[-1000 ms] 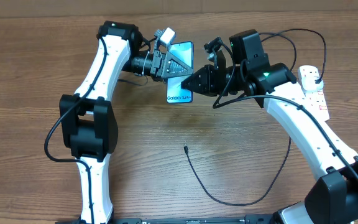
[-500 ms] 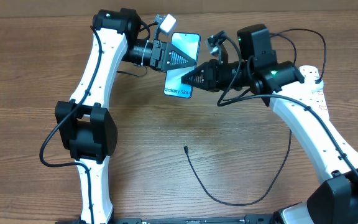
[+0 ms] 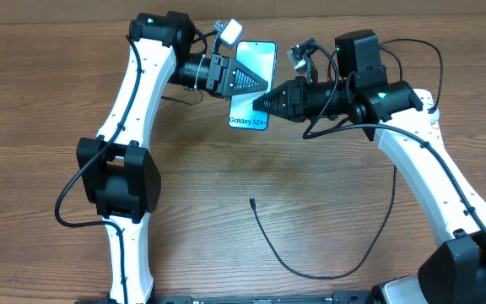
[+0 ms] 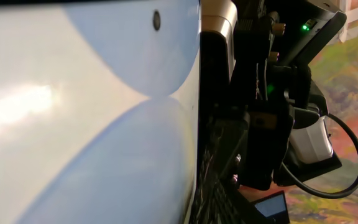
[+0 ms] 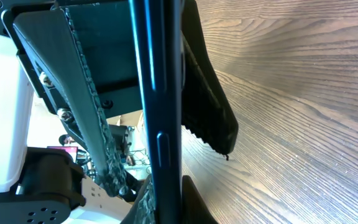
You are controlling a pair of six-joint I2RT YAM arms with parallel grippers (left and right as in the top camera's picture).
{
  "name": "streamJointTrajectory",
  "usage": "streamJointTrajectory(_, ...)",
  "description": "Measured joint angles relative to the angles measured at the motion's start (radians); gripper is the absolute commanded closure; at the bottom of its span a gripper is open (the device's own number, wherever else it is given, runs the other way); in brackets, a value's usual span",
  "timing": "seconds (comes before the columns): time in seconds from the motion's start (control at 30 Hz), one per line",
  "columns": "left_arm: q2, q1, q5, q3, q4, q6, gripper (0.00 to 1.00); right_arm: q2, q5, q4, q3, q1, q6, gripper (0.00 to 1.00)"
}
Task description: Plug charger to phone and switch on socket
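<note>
Overhead, both arms are reaching inward, the right gripper [image 3: 254, 101] pinching the phone [image 3: 257, 56] by its edge, the left gripper [image 3: 267, 82] straddling it. Left wrist: the lit screen is filling the left half of the frame. Right wrist: the left fingers [image 5: 82, 74] are flanking the phone (gap showing, unclamped).

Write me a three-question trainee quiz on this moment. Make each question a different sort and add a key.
1. True or false: the charger's connector tip is plugged into the phone.
2. Which pincers are at the phone? A. only the left pincer. B. only the right pincer. C. both.
3. Fill in: the right pincer is ___ on the phone.

Key: 1 false, the tip lies loose on the table. 2 C. 3 shut.
</note>
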Motion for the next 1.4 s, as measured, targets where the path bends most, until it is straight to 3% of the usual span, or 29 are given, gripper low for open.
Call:
streamJointTrajectory(0.17, 0.000, 0.000, -0.002, 0.000, 0.000, -0.010, 0.76, 0.000, -0.008, 0.002, 0.000, -0.001, 0.000, 0.92)
streamJointTrajectory(0.33, -0.003, 0.005, -0.001, 0.002, 0.004, -0.004, 0.96, 0.001, 0.028, -0.028, -0.001, -0.012, 0.007, 0.57)
streamJointTrajectory(0.5, -0.011, 0.013, -0.035, 0.006, 0.042, -0.007, 0.96, 0.002, 0.091, -0.064, -0.001, -0.020, 0.016, 0.35)
streamJointTrajectory(0.57, -0.013, 0.013, -0.075, 0.007, 0.053, -0.007, 0.96, 0.002, 0.127, -0.086, -0.001, -0.021, 0.008, 0.18)
streamJointTrajectory(0.7, -0.026, 0.011, -0.249, 0.009, 0.064, -0.026, 0.96, 0.009, 0.249, -0.156, -0.002, -0.029, -0.011, 0.02)
streamJointTrajectory(0.77, -0.031, 0.003, -0.376, 0.012, 0.085, -0.075, 0.96, 0.011, 0.342, -0.196, -0.002, -0.034, -0.014, 0.00)
streamJointTrajectory(1.0, -0.032, -0.096, -0.997, 0.001, 0.185, -0.446, 0.96, 0.011, 0.681, -0.345, -0.002, -0.035, -0.021, 0.00)
streamJointTrajectory(1.13, -0.032, -0.169, -1.158, -0.082, 0.266, -0.580, 0.96, 0.011, 0.834, -0.409, -0.002, -0.037, -0.021, 0.00)
streamJointTrajectory(1.4, -0.032, -0.255, -1.312, -0.317, 0.454, -0.774, 0.96, 0.011, 0.954, -0.448, -0.002, -0.095, -0.021, 0.00)
